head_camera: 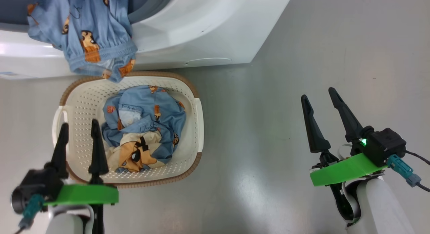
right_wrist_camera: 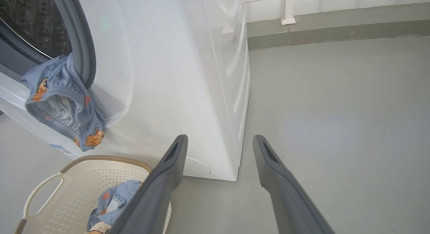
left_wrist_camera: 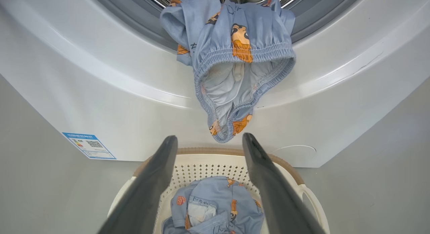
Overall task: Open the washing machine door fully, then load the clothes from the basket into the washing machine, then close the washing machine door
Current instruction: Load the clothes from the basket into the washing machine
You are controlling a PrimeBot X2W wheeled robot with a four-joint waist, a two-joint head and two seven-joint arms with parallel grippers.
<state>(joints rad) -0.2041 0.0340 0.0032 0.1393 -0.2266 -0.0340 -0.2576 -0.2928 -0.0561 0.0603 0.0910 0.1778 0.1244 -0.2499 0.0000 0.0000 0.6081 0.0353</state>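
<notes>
The left claw (head_camera: 79, 124) hangs at the near-left corner of the basket (head_camera: 80, 103), its two fingers spread apart with nothing between them. In the head view they overlap the basket's near wall, and I cannot tell whether they touch it. The right claw (head_camera: 318, 93) is well off to the right over the bare grey floor (head_camera: 255, 133), its fingers likewise apart and empty. The basket stands on the floor just in front of the washer (head_camera: 201, 29), with its far brown rim close to the white front. Part of the clothes (head_camera: 144, 130) lies inside it: a crumpled blue heap with orange-brown bears and a cream patch, bunched toward the middle and right. The perforated bottom is bare on the left. Above the far rim, a second garment (head_camera: 90, 36) is draped over the lower lip of the washer's opening. Its elastic waistband gapes downward and shows a pale lining, and its lowest fold hangs just above the basket. Its upper part lies across the grey gasket (right_wrist_camera: 79, 42), half in and half out, with the steel drum (right_wrist_camera: 30, 22) behind it. A blue sticker (left_wrist_camera: 89, 145) sits low on the washer's front. Past the machine's side, the floor runs to the foot of a pale wall (right_wrist_camera: 336, 5).
</notes>
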